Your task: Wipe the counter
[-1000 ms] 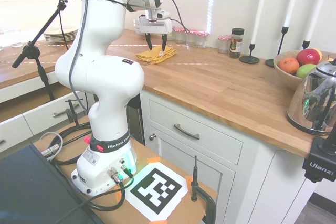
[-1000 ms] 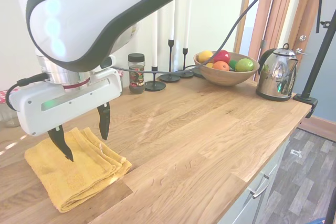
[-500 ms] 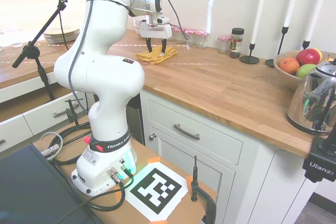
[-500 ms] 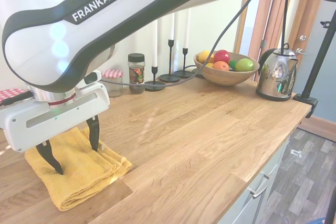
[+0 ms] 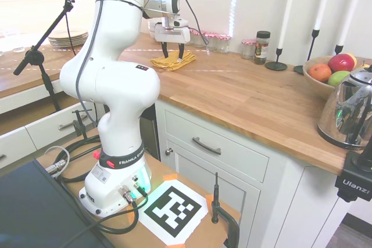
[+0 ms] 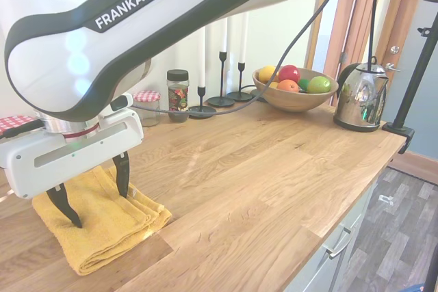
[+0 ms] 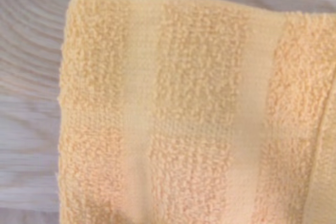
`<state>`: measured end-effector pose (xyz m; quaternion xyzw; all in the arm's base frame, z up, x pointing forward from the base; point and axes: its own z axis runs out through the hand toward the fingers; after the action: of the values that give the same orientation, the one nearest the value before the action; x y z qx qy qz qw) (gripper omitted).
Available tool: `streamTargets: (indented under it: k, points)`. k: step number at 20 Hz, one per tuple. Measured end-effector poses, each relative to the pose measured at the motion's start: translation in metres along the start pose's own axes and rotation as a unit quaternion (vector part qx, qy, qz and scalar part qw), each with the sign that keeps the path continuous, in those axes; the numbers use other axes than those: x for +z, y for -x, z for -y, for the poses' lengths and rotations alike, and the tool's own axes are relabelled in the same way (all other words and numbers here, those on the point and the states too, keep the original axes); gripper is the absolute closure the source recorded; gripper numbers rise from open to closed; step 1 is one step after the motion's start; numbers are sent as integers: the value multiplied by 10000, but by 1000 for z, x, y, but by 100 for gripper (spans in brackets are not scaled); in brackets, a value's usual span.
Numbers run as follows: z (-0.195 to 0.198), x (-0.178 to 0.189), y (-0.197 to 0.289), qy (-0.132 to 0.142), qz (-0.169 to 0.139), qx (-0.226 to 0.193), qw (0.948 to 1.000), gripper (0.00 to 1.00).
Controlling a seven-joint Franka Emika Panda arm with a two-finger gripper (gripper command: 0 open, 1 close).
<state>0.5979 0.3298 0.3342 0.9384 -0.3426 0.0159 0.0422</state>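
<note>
A folded yellow towel (image 5: 172, 61) lies on the long wooden counter (image 5: 250, 97), near its back left stretch. My gripper (image 5: 172, 54) is down on the towel, open, with both black fingertips resting on the cloth a hand's width apart. The second exterior view shows the same: the gripper (image 6: 96, 200) stands wide open over the towel (image 6: 109, 230), its tips pressed into the top fold, and bare counter (image 6: 260, 169) stretches to the right. In the wrist view the towel (image 7: 199, 119) fills most of the picture, with wood grain of the counter (image 7: 26, 103) along one side.
Small jars with red-checked lids (image 5: 216, 41) and a spice jar (image 5: 262, 47) stand by the back wall. Black candlesticks (image 5: 276, 62), a fruit bowl (image 5: 325, 76) and a steel kettle (image 5: 349, 111) sit further right. A stack of plates (image 5: 67, 40) is at the far left.
Over the last second the gripper came down from just above the towel until its open fingers touched the cloth. It has held still for the last half second.
</note>
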Motion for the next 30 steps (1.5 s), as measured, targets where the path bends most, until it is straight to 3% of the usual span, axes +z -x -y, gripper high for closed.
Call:
streamTargets:
  k: [30]
  points:
    - [-1,2,0,-125,-14,26,9999,100]
